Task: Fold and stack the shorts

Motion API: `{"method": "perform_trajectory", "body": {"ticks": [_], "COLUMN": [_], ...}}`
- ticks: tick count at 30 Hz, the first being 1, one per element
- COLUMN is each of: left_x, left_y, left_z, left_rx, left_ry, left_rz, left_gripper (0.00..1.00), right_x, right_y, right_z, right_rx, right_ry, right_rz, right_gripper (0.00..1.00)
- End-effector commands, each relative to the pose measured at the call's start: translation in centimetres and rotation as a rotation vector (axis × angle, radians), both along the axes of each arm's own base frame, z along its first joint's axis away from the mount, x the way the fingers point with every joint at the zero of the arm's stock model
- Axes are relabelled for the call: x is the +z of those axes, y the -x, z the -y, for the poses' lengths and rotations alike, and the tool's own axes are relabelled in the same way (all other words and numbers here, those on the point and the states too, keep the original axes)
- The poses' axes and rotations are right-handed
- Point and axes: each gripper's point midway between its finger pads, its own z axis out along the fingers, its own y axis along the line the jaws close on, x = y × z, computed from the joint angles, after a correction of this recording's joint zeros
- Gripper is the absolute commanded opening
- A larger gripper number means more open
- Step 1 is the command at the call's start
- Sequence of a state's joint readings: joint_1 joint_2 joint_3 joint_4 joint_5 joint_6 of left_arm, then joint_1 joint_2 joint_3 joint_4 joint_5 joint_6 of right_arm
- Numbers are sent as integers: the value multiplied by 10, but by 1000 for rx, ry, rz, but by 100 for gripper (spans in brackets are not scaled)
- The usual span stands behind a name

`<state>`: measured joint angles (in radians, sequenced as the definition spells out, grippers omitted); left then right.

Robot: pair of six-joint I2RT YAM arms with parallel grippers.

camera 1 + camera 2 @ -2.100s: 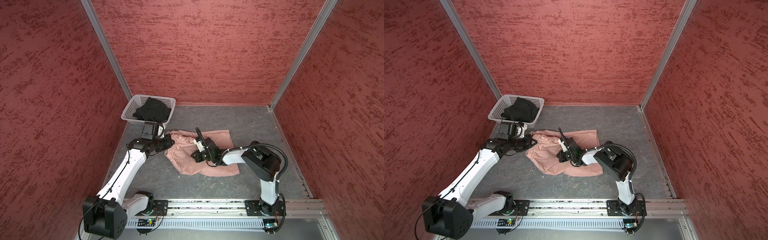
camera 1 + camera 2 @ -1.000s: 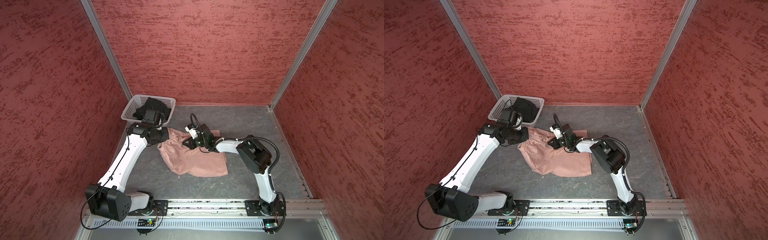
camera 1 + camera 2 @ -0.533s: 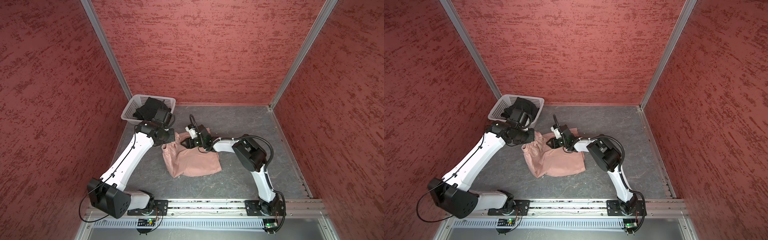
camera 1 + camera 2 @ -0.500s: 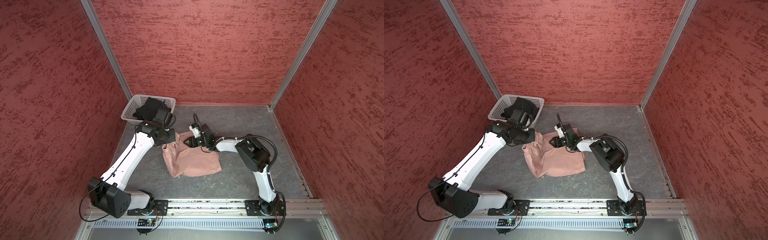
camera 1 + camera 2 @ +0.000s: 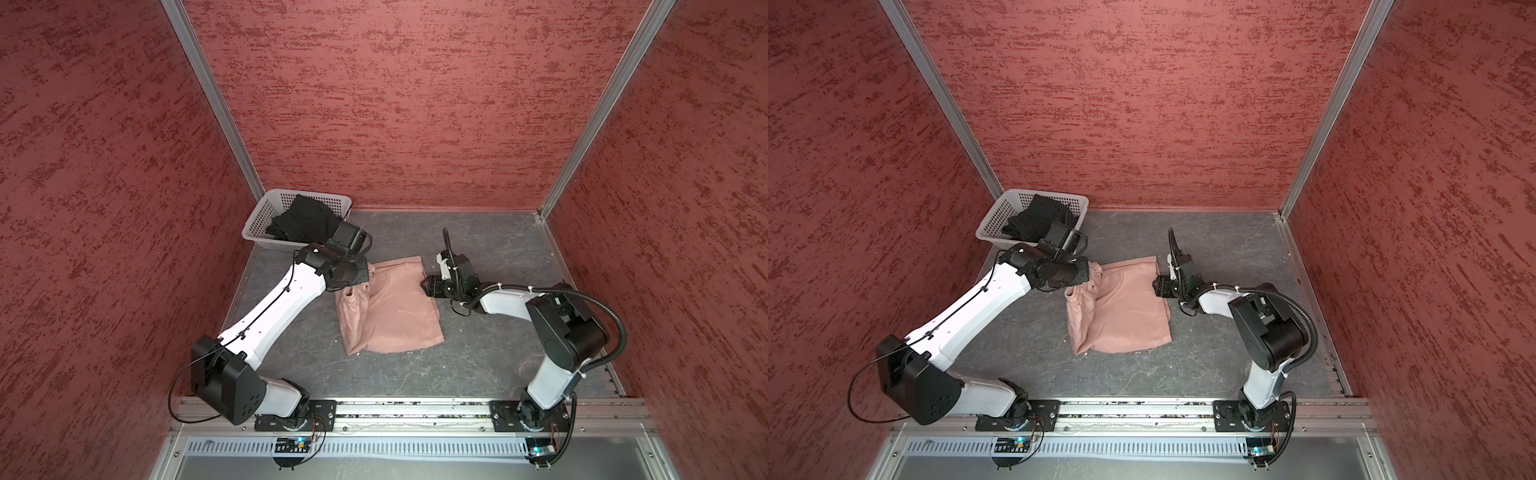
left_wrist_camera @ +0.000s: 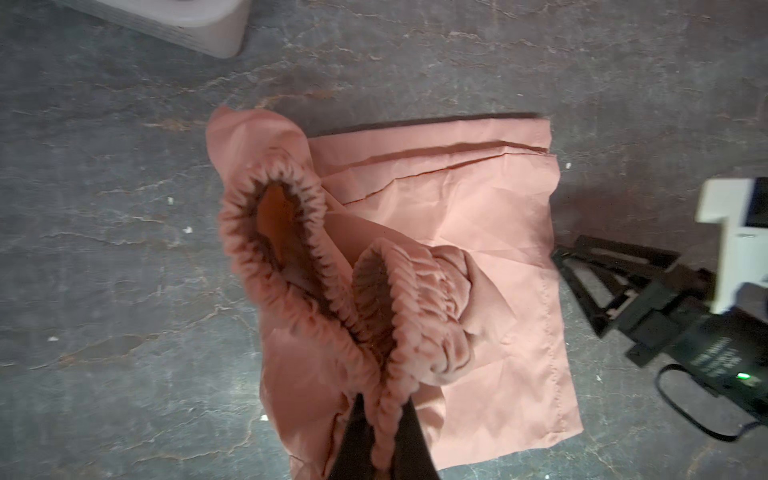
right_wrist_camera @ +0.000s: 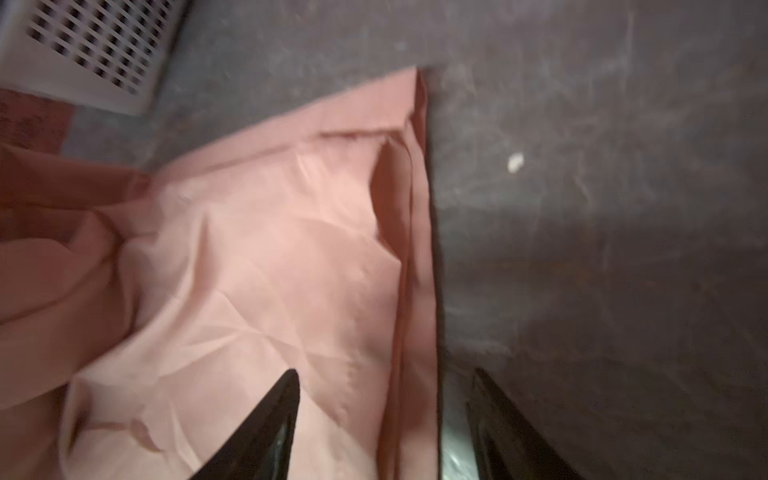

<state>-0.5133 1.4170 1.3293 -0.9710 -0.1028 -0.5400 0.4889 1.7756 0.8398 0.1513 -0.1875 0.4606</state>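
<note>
My left end effector [image 6: 384, 399] is clamped tight on the gathered waistband of the pink shorts [image 6: 478, 228], with the bunched elastic pinched between its two dark fingers. The waistband rises off the table there and gapes into two ruffled loops, while the rest of the cloth lies flat.

My right end effector [image 7: 386, 372] has its jaws standing wide apart and holds nothing. One finger [image 7: 274, 415] sits over the pink cloth and the other over bare grey table, with the right edge of the shorts running between them. In both top views it sits low at that right edge, toward the far corner of the fabric [image 5: 428, 286] [image 5: 1158, 286].

The pink shorts [image 5: 395, 316] [image 5: 1125, 316] lie in the middle of the table [image 5: 490, 249] as a folded, roughly square pad. The waistband is along the left side and the leg hems along the right, and the far-left corner is gathered up under my left wrist.

The black shorts [image 5: 303, 220] [image 5: 1034, 220] are heaped in the white perforated basket [image 5: 257, 224] [image 5: 992, 224], which stands in the far left corner of the table just beyond my left wrist, well apart from the pink pair.
</note>
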Motion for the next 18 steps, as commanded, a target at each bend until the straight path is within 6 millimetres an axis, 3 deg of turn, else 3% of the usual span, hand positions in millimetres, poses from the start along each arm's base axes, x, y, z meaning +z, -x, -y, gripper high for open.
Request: {"method": "perform_trajectory", "body": {"ticks": [1, 6, 9, 18], "left_x": [1, -3, -3, -10], "left_y": [-12, -14, -17, -26], "left_z": [34, 55, 70, 134], "left_rx": [-2, -37, -60, -171], "left_ry": [94, 76, 85, 141], "left_rz": [34, 16, 15, -6], "left_gripper": [0, 0, 0, 0], "right_x": [-21, -31, -33, -44], "right_y": [4, 4, 4, 8], "right_z": [6, -8, -15, -22], "right_rx": [-26, 20, 28, 27], "right_ry": [21, -38, -78, -120], "right_rz": [-46, -62, -76, -102], "right_gripper": [63, 43, 37, 33]}}
